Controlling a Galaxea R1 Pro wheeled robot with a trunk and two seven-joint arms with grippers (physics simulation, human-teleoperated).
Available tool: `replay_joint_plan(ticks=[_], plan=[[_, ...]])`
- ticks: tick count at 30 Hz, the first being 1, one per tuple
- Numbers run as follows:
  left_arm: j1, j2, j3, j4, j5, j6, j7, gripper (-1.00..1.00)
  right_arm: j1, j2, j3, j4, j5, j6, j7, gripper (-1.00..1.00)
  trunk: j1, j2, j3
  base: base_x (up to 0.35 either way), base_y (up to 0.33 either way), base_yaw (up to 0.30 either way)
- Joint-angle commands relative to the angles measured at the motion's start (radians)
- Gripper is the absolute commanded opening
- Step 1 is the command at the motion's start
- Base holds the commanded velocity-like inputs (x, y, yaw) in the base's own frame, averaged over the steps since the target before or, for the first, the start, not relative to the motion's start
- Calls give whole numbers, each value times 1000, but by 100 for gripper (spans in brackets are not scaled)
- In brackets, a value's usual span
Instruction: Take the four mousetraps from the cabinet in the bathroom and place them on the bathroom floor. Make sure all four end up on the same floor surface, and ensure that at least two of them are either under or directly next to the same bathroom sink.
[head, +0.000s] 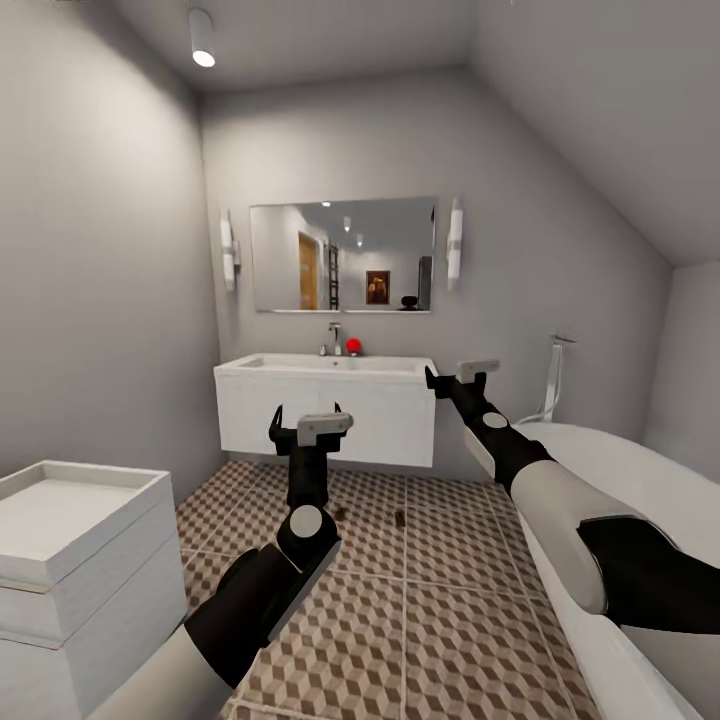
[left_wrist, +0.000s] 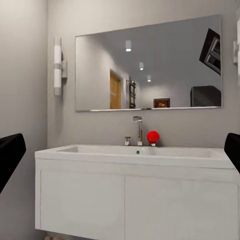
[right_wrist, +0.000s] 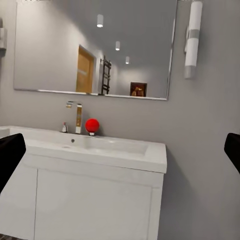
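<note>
Sink (head: 330, 368): a white sink on a white box hangs on the back wall. All places below are told from this sink.
Tap (head: 335, 338): a silver tap stands at the back of the sink.
Red ball (head: 353, 346): sits just beside the tap, on the sink's back edge.
Mirror (head: 343, 255): hangs on the wall above the sink, with a long white lamp (head: 455, 244) on each side.
Bathroom floor (head: 450, 600): brown and beige cube tiles run from under the sink toward the robot.
Mousetraps: two small dark things, one (head: 343, 513) and another (head: 399, 518), lie on the floor in front of the sink, near each other. They are too small to tell for sure.
Left tool (head: 309, 412): held up in front of the sink. Its fingers are wide apart and hold nothing.
Right tool (head: 462, 378): up by the sink's right end. Its fingers are wide apart and hold nothing.
Bathtub (head: 610, 480): white, to the right of the sink.
White box (head: 70, 560): stands to the left of the sink, near the robot.
</note>
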Motion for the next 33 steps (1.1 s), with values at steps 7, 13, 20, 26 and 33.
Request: replay_joint_plan(ticks=[7, 13, 20, 26, 33], plan=[[-1, 1, -2, 4, 5, 6, 7, 100, -1, 0, 2, 2, -3, -4, 2, 100, -27, 49, 21, 0, 0, 0], [-1, 1, -2, 6, 5, 5, 7, 100, -1, 0, 3, 1, -3, -4, 2, 100, -50, 91, 40, 0, 0, 0], [-1, 1, -3, 15, 5, 5, 7, 100, -1, 0, 2, 2, -3, -4, 2, 100, -77, 140, 61, 0, 0, 0], [-1, 1, -3, 25, 5, 5, 7, 100, -1, 0, 2, 2, -3, -4, 2, 100, -100, 182, 80, 0, 0, 0], [-1, 1, -3, 27, 5, 5, 7, 100, -1, 0, 2, 2, -3, -4, 2, 100, -127, 231, 102, 0, 0, 0]])
